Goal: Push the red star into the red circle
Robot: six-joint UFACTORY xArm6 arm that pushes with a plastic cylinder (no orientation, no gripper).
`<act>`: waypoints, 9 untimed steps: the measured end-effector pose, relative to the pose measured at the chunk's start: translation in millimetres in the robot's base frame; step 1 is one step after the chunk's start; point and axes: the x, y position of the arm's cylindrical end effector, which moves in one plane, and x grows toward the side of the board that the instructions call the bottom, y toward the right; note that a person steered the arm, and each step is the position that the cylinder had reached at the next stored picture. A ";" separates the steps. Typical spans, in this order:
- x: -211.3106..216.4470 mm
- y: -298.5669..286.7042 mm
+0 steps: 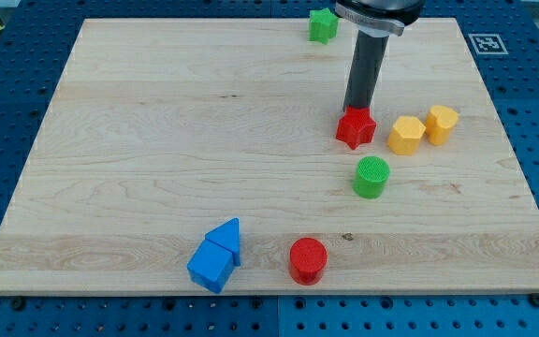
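Note:
The red star (356, 128) lies on the wooden board, right of the middle. My tip (355, 109) comes down from the view's top and touches the star's upper edge. The red circle (308, 260) stands near the board's bottom edge, well below the star and a little to its left. A green circle (371, 177) lies just below and right of the star, close to the line between star and red circle.
Two yellow blocks (406, 135) (441, 124) lie right of the star. A green star (323, 25) sits at the board's top edge. A blue triangle (225, 239) and a blue cube (211, 266) touch each other at the bottom left of the red circle.

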 end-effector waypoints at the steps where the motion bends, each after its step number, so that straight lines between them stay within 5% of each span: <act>1: 13.5 -0.8; 5: 18.0 77.5; 9: 17.2 -0.2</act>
